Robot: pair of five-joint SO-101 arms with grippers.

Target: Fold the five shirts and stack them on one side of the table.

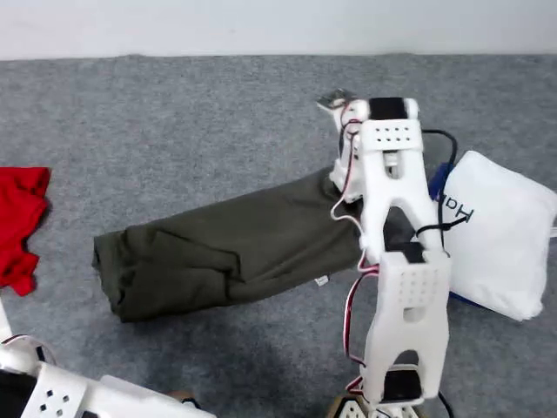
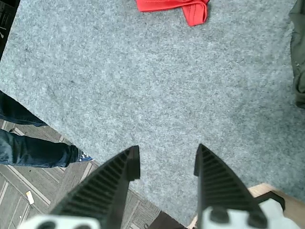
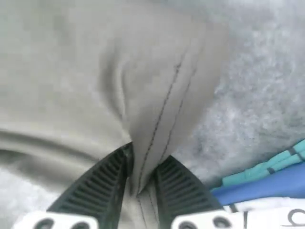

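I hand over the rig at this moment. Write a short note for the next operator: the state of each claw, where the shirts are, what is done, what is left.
Right claw: shut on a fold at one end of the olive shirt.
Left claw: open, holding nothing, above the table near its edge.
Olive shirt: mid-table, folded into a long band.
Done: white shirt folded, lying on the blue shirt at one side.
Left: finish the olive shirt, fold the bunched red shirt at the opposite side, and stack both.
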